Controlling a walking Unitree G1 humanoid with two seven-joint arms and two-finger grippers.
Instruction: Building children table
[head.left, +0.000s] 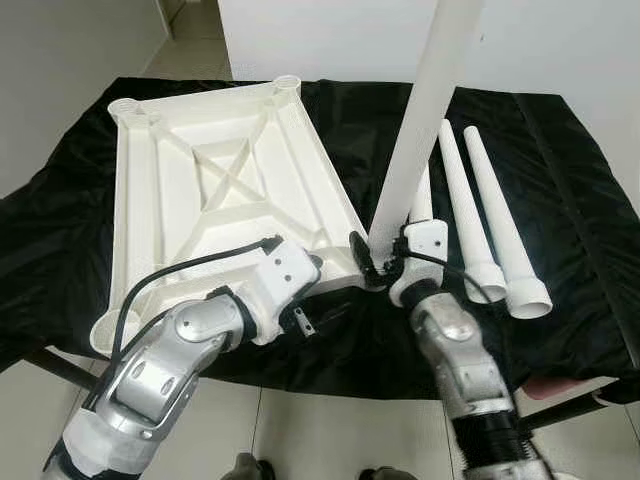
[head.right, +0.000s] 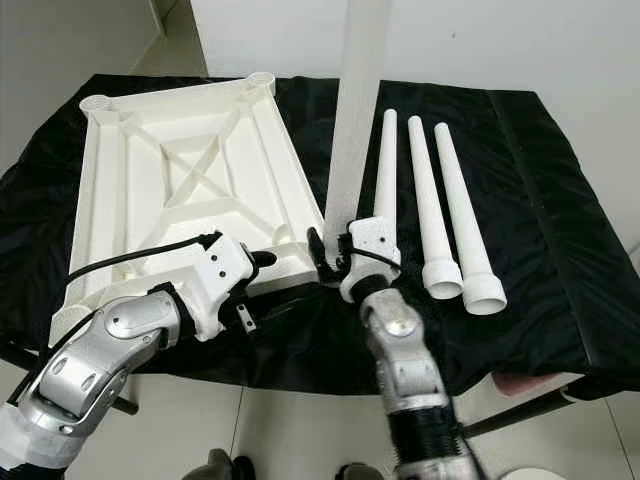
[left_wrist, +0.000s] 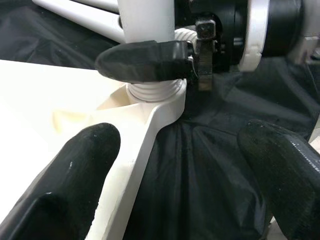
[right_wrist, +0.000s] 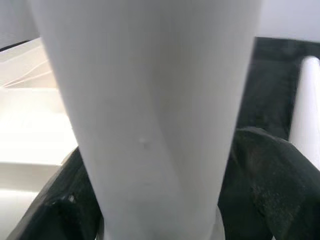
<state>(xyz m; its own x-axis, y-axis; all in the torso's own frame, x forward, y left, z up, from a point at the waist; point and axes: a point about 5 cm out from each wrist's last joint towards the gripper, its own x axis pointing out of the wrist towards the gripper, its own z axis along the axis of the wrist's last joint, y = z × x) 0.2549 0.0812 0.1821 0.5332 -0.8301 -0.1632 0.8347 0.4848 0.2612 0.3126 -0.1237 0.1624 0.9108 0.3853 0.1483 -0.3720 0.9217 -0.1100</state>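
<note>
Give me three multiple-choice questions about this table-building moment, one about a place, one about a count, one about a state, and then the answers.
1. Where is the upright leg being set?
A. near corner socket of the tabletop
B. far corner
C. on the floor

2. How many legs lie loose on the black cloth?
A. one
B. three
C. five

3. What is the right gripper doing?
A. hanging idle
B. clamped on the upright leg
C. open above the cloth

Answers: A, its threaded end sits in that corner; B, three loose legs lie side by side; B, fingers close around its base.
</note>
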